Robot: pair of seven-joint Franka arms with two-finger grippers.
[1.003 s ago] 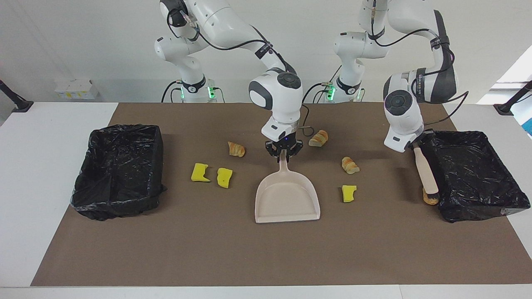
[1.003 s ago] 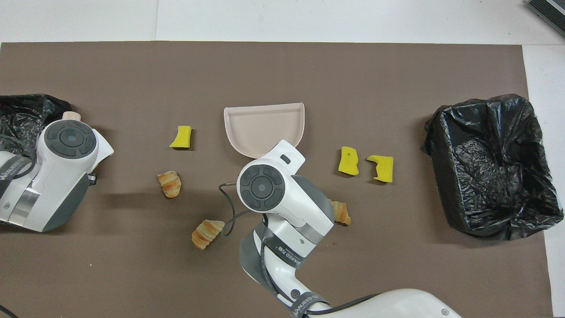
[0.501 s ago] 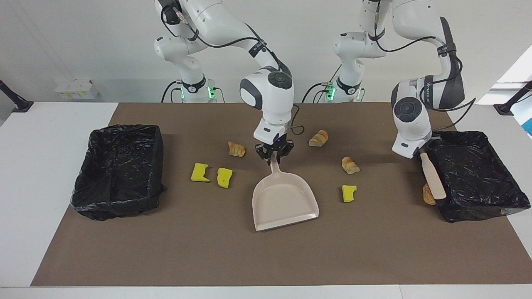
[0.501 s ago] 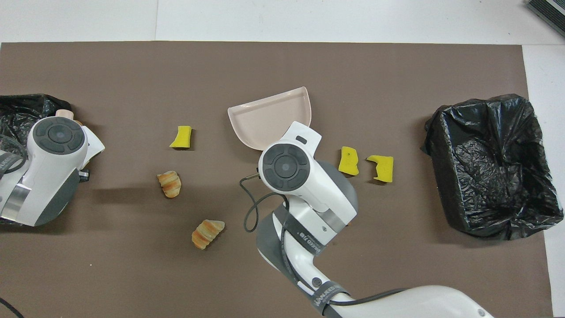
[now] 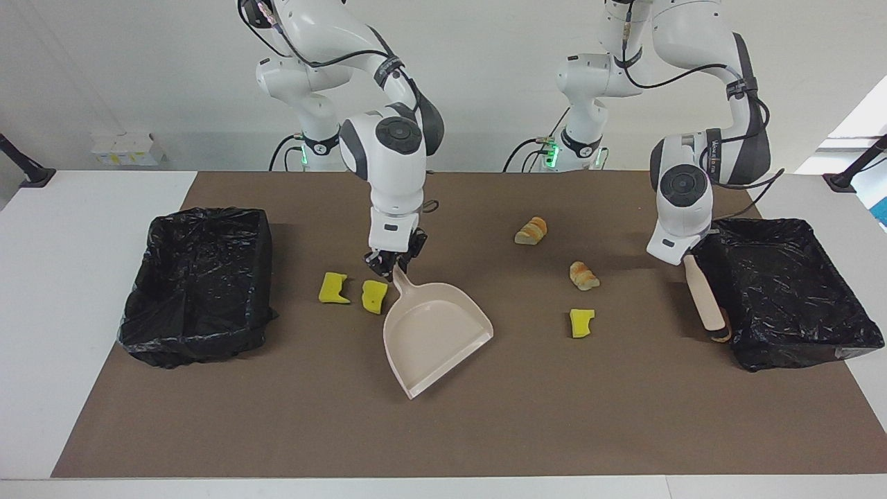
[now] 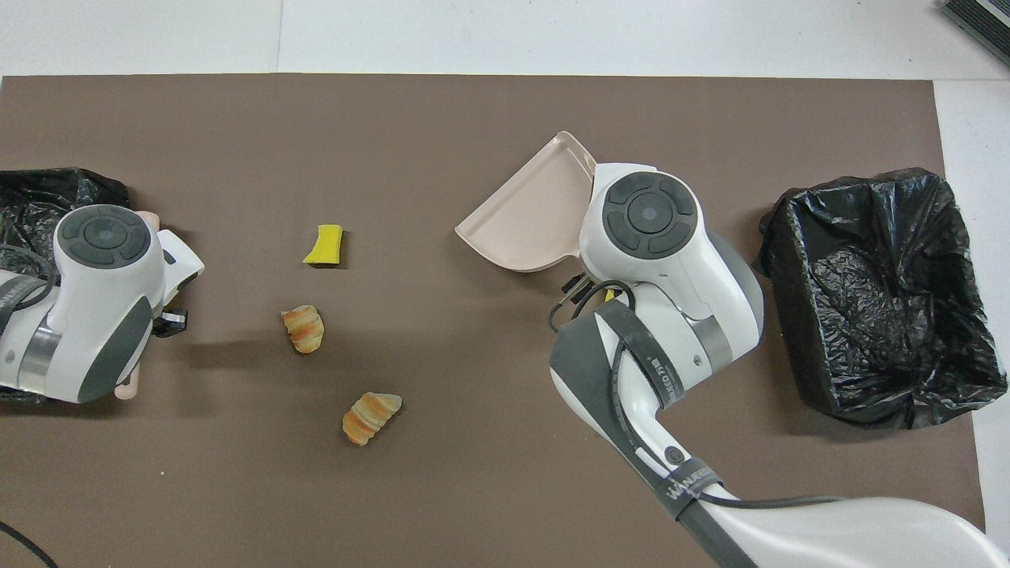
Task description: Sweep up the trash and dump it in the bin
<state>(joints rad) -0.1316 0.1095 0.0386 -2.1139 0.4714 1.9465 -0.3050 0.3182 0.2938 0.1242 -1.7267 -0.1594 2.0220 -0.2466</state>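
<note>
Okay, clock positions are read on the facing view, dial centred on the brown mat (image 5: 443, 430).

The right gripper (image 5: 393, 266) is at about 10 o'clock from centre, fingers clamped on the handle of the beige plastic dustpan (image 5: 433, 333) (image 6: 529, 225). The pan slants away from the grip with its open lip toward 5 o'clock. I cannot tell whether the lip touches the mat.

Trash is loose on the mat:
- Two bright yellow notched sponge chunks (image 5: 334, 287) (image 5: 375, 296) lie side by side at 9 o'clock of the pan handle. The closer one is just beside it. In the overhead view the arm covers them almost entirely.
- A third yellow sponge chunk (image 5: 581, 323) (image 6: 323, 244) sits at 3 o'clock of the pan, well apart from it.
- One golden-brown striped bread-like lump (image 5: 583, 275) (image 6: 303, 328) is at 12 o'clock of that chunk, nearby.
- Another bread-like lump (image 5: 531, 231) (image 6: 371, 416) is at 11 o'clock of that lump, nearer the robots.

The left gripper (image 5: 686, 258) is at 3 o'clock, closed on the top of the beige brush (image 5: 703, 294). The brush hangs tilted, its head low against the wall of the black-bag-lined bin (image 5: 797, 350) (image 6: 39, 189) at the left arm's end.

A second black-lined bin (image 5: 201, 339) (image 6: 789, 237) stands at 9 o'clock, at the right arm's end. No trash shows in either bin.
</note>
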